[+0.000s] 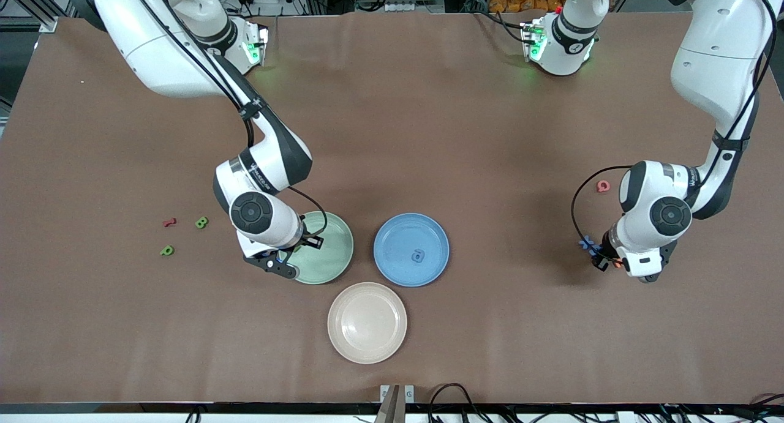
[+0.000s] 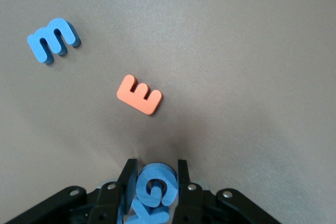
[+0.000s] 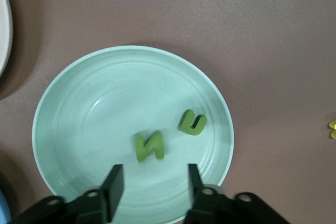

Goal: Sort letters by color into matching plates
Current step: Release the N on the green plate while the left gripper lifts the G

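Bright, even light falls from overhead across the brown table (image 1: pixel 429 104), with no hot glare on its matte surface. Soft, short shadows sit just beside the arms and under the three plates, darkest beneath the left gripper (image 1: pixel 603 261) at the left arm's end of the table. Green indicator lamps at both bases cast a faint green tint on the tabletop near them. The front view stays sharp to its edges, with slight bowing of the table's rim. In the right wrist view the mint green plate (image 3: pixel 79 93) shows a soft sheen, and one green letter (image 3: pixel 149 147) on it looks smeared. In the left wrist view the table darkens in front of the fingers (image 2: pixel 128 182).
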`<state>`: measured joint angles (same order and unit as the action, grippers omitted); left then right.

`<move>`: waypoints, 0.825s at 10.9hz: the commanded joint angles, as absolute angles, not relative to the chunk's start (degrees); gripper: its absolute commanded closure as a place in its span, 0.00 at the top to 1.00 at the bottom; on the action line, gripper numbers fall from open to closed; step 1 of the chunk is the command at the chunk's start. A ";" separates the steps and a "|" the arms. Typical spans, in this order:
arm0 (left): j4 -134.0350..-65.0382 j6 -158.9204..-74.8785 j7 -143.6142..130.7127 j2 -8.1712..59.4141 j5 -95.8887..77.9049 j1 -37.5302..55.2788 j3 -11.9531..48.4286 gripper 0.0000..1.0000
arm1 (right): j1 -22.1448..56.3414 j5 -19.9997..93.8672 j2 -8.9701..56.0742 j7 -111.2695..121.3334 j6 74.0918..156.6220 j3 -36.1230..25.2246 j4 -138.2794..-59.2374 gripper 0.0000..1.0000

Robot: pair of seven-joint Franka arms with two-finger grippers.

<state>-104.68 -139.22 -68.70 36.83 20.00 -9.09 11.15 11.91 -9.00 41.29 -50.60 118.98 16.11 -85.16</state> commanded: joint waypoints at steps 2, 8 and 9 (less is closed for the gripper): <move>-104.68 -133.78 -71.89 33.32 21.27 -7.39 12.91 0.00 | 11.69 -11.59 40.43 -52.29 118.13 16.44 -84.99 1.00; -98.80 -124.55 -84.44 32.69 20.75 -3.62 23.99 0.00 | 10.02 -12.22 37.10 -52.21 116.20 16.44 -84.99 1.00; -97.92 -124.54 -85.16 32.70 19.00 -1.25 23.99 0.00 | 9.58 -12.30 36.31 -52.21 115.41 16.26 -85.08 1.00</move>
<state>-100.72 -126.78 -81.40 32.68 20.00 -5.26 23.27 11.03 -11.06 38.69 -51.08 117.44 15.91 -84.39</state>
